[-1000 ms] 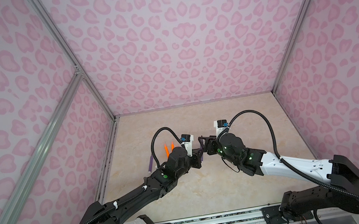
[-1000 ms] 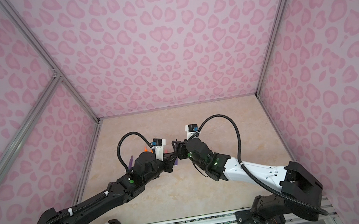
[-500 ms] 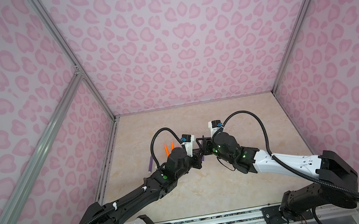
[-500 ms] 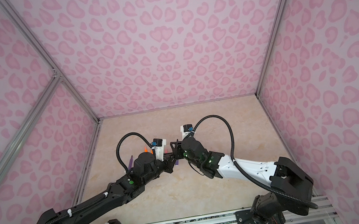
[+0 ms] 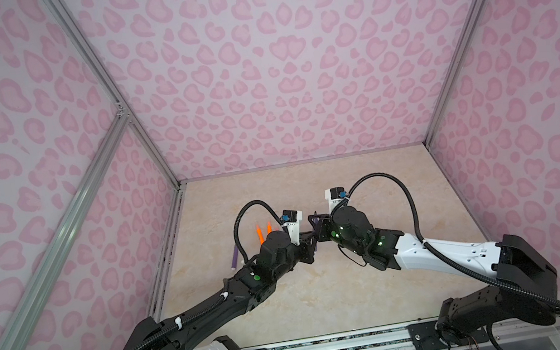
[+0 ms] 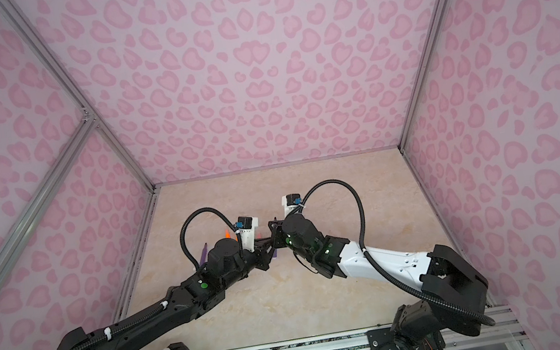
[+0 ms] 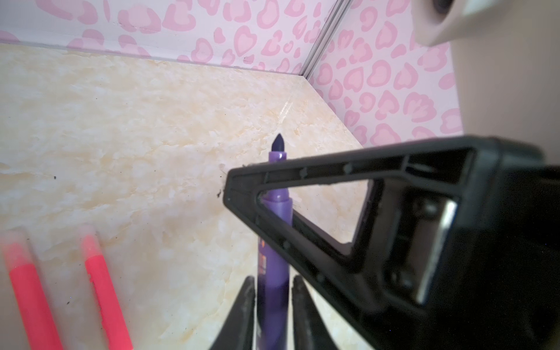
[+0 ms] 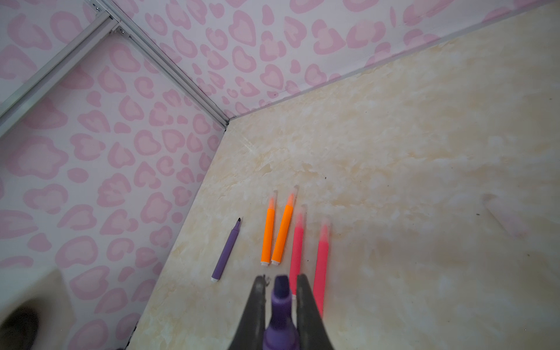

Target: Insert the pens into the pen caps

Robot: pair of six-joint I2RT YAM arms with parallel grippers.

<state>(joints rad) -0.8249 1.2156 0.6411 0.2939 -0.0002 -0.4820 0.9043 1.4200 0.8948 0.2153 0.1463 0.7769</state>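
Above the middle of the table [image 5: 327,300], where the right gripper [image 8: 280,276] pinches the purple pen [image 8: 280,321] near its bare tip and you cannot tell whether the left gripper [image 7: 272,288] clamps its barrel, expect the pen to pivot or drop if either pulls off-axis.

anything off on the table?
The loose purple pen and a loose clear cap: the pen lies alone nearer the side wall, apart from the orange pens and pink pens, its dark tip bare; theirs look covered by clear caps.

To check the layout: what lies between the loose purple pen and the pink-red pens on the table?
The two orange pens, side by side; the right wrist view shows it.
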